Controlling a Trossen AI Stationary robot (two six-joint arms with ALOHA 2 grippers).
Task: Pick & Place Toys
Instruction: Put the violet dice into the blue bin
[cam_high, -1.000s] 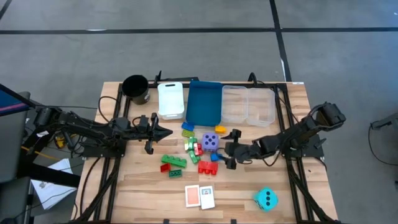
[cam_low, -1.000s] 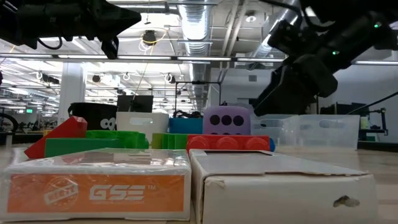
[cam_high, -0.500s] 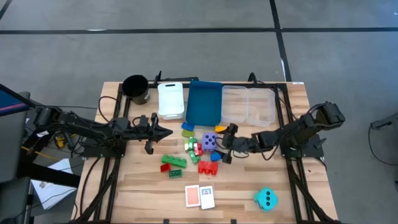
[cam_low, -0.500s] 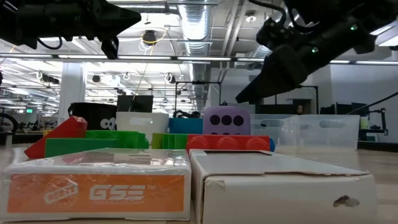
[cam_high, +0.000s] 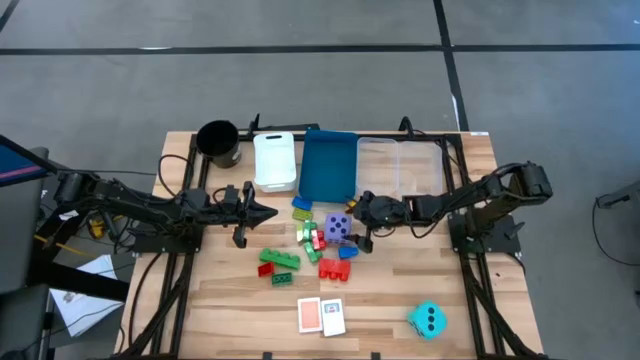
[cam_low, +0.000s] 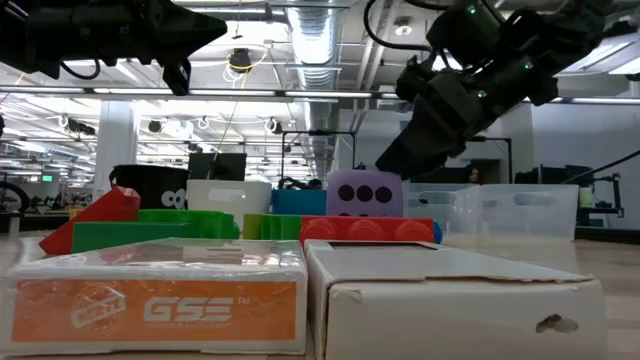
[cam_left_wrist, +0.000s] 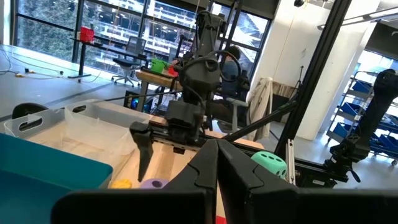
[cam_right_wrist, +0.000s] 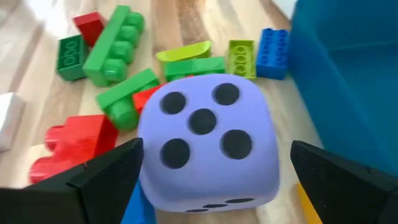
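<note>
I am reading "GSE" in pale letters on the side of the orange card box (cam_low: 155, 300) lying nearest the low camera; a small round logo is sitting to the left of those letters, but I cannot make out its wording. The white card box (cam_low: 460, 300) beside it is showing no print I can read. I am counting five black dots on the upper face of the purple die (cam_right_wrist: 205, 146) in the right wrist view, and six dots on the face turned toward the low camera. The cyan die (cam_high: 428, 320) is showing what looks like three dots on top, though it is too small to be sure.
</note>
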